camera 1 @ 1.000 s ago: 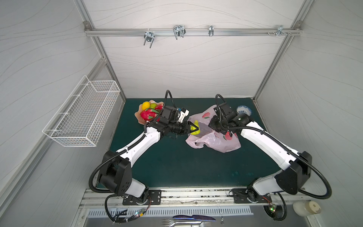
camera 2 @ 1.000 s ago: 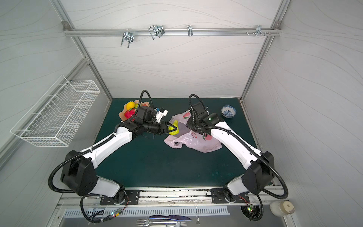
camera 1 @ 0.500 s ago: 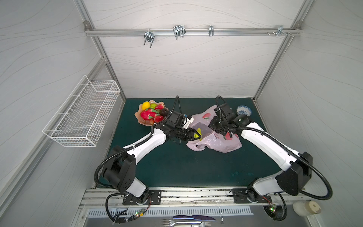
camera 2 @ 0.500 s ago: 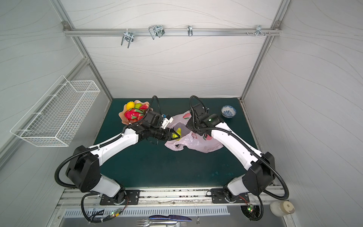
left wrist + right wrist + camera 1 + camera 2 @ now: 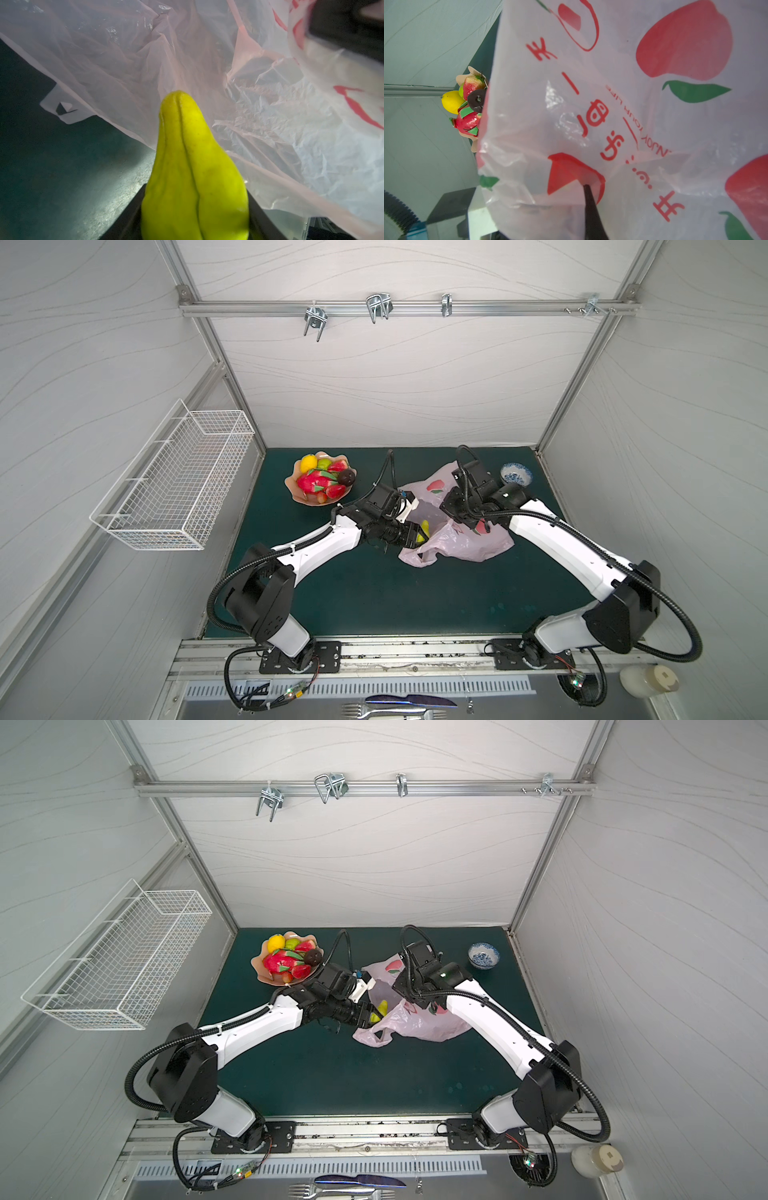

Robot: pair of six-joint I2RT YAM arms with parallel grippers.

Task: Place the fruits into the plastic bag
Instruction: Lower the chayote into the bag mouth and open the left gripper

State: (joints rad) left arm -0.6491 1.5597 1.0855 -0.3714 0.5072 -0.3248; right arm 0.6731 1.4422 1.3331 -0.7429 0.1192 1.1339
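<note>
Now | far left: fruits (image 5: 322,485) piled in a dish (image 5: 296,497) | left gripper (image 5: 419,533) partly open, clamped round a yellow-green pear (image 5: 187,166), tip at the mouth of the plastic bag (image 5: 465,541) | bag lies crumpled on the green mat (image 5: 374,593) | right gripper (image 5: 588,197) fully closed, pinching the bag's upper edge, held raised.

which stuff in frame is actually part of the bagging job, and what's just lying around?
Job:
- pear, held in the left gripper
- plastic bag, pinched by the right gripper

Lying about:
- other fruits piled on the peach dish
- blue-and-white bowl
- wire basket
- hooks overhead
- knife, forks
- jar
</note>
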